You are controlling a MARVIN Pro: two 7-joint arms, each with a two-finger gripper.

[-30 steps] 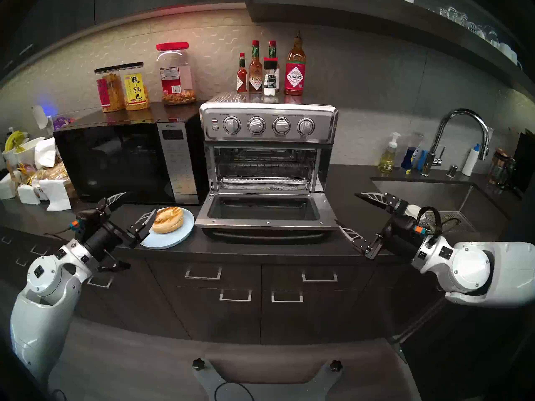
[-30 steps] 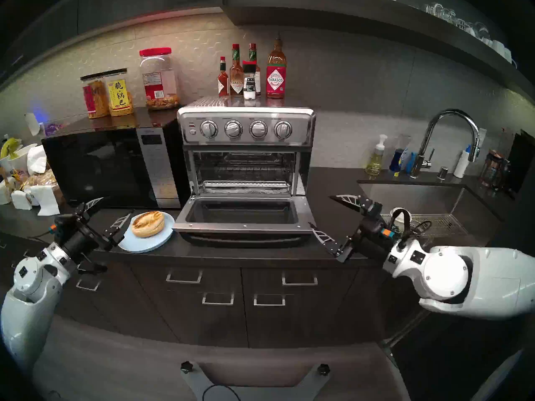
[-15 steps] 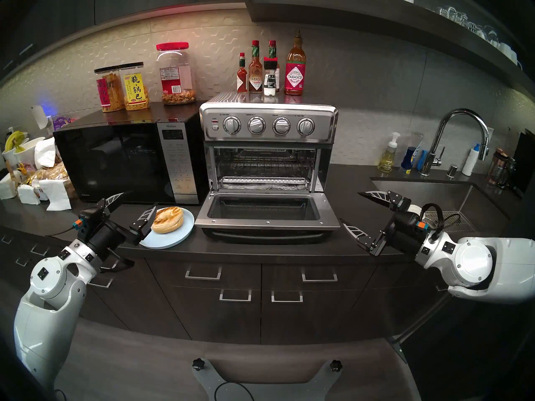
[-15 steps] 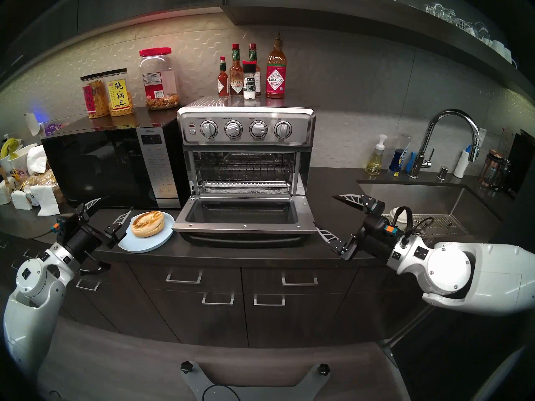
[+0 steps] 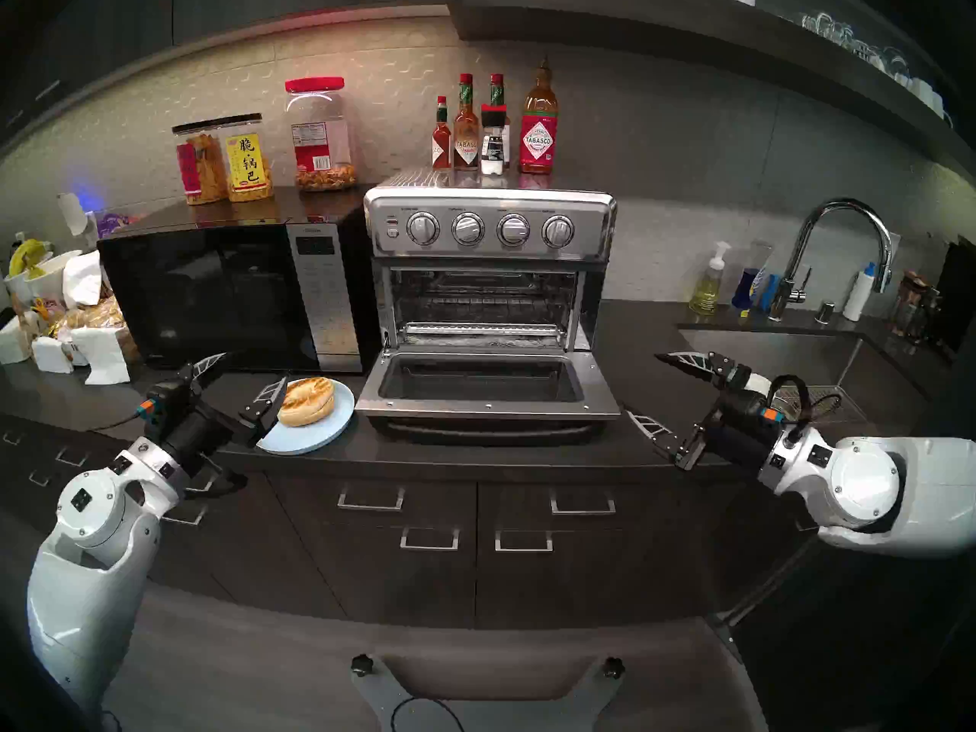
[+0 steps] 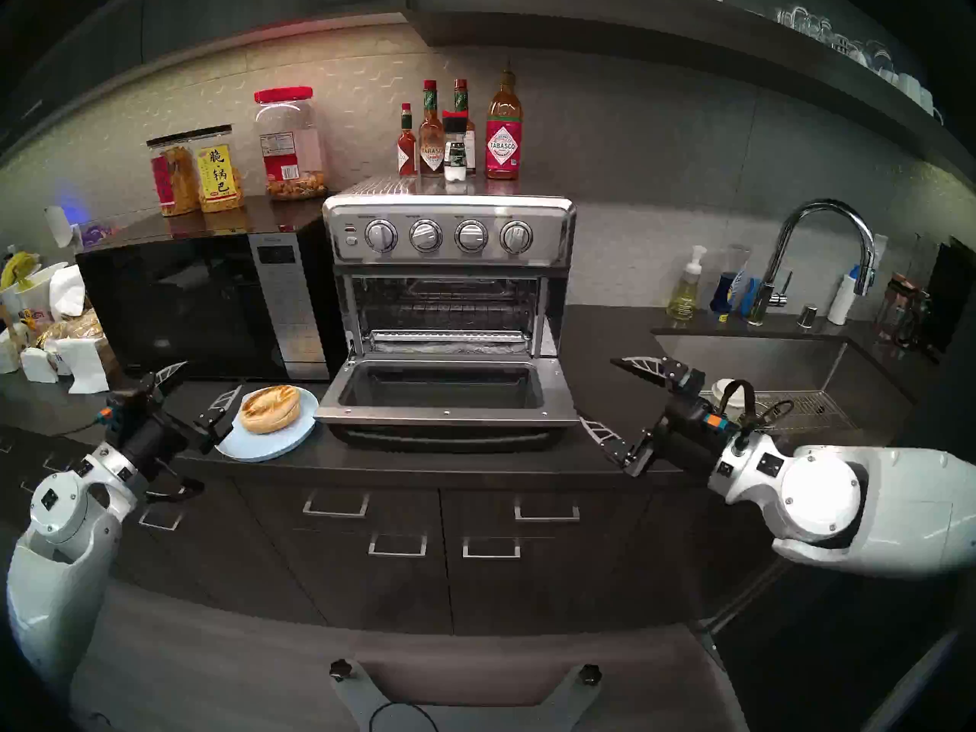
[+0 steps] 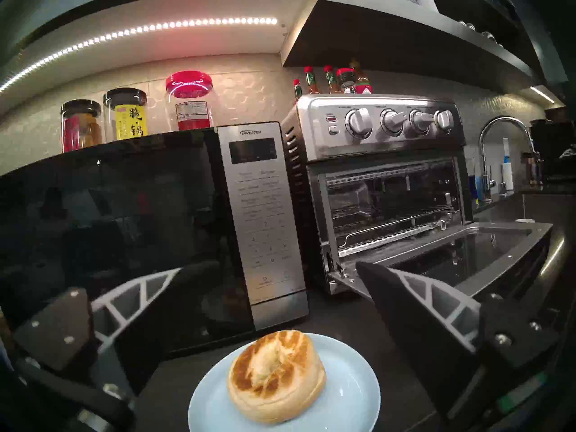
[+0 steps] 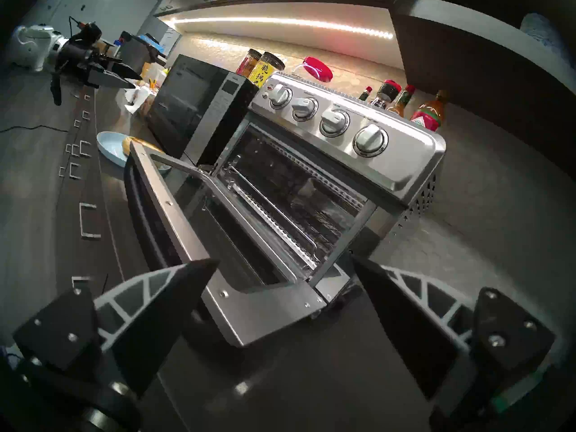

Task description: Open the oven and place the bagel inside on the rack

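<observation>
Oven point(image 5: 491, 271) door is seen already dropped open; bagel point(image 5: 306, 401) is left on the plate point(image 5: 338, 430), just ahead of the spread, empty left hand point(image 5: 248, 377). Right hand point(image 5: 649, 387) is likewise empty. Lifting and setting on the rack point(image 5: 483, 328) remain.

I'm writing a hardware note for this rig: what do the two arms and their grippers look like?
Both arms have glossy white shells with round joint caps and black wrist sections. The left gripper and right gripper each carry two pointed black fingers backed by pale ribbed lattice, bolted to black plates. An orange-and-teal block sits on each wrist, with black cables looping beside it.
</observation>
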